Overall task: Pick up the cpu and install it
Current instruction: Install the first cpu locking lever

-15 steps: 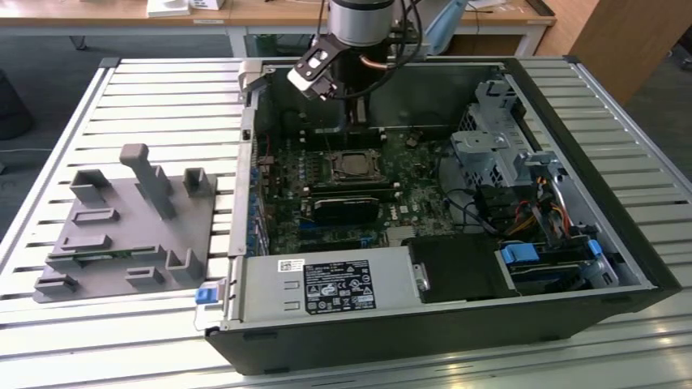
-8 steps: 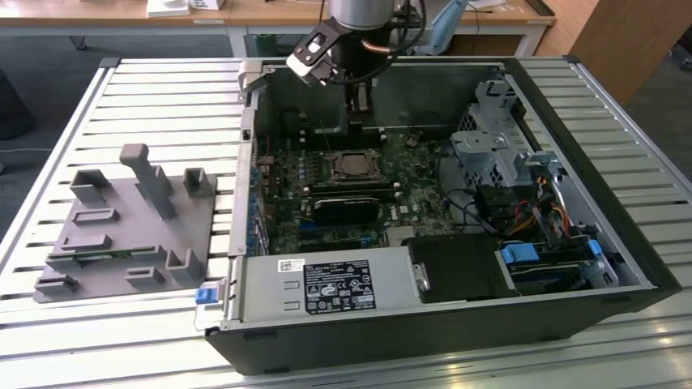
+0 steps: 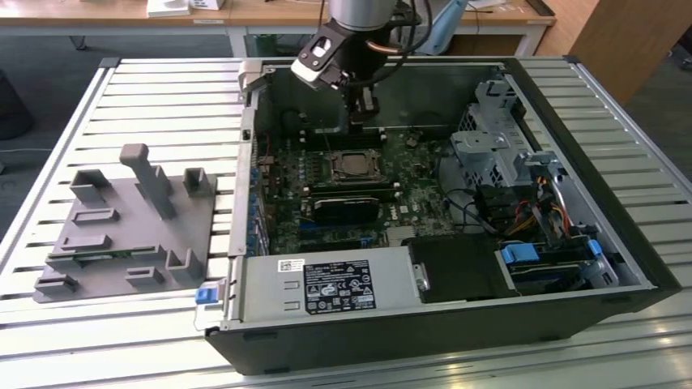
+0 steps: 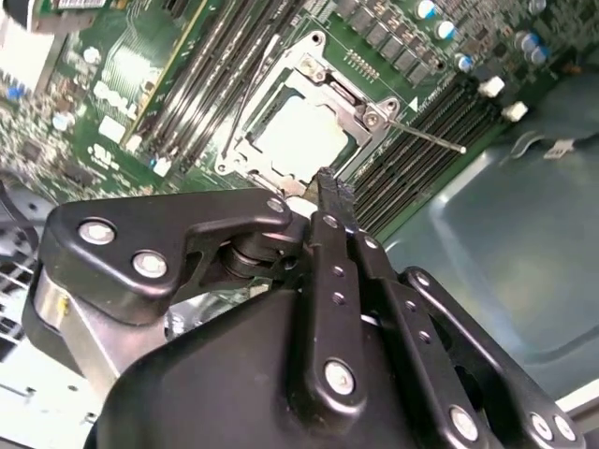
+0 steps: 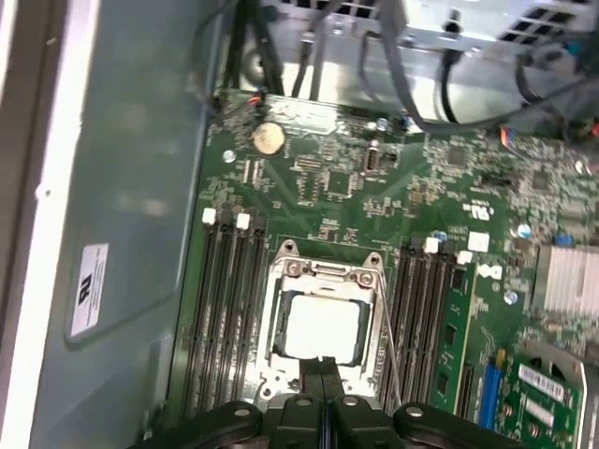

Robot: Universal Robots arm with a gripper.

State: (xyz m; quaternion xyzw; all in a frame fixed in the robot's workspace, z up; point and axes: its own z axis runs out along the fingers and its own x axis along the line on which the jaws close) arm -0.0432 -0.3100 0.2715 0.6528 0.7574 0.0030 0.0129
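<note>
Slatted metal worktop (image 3: pixel 162 97) carries the open computer case (image 3: pixel 433 324), where the cpu (image 5: pixel 322 329), a light, stiff, fragile chip best taken by its edges, sits in the socket (image 5: pixel 323 323) mid-frame, just beyond the gripper (image 5: pixel 324 369), jaws pressed together.

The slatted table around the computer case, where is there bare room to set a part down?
Free: slats between the grey tray and the table far edge, and beyond the case on the exterior view's right. Crowded: inside the case, where the tool hangs above the cpu.
</note>
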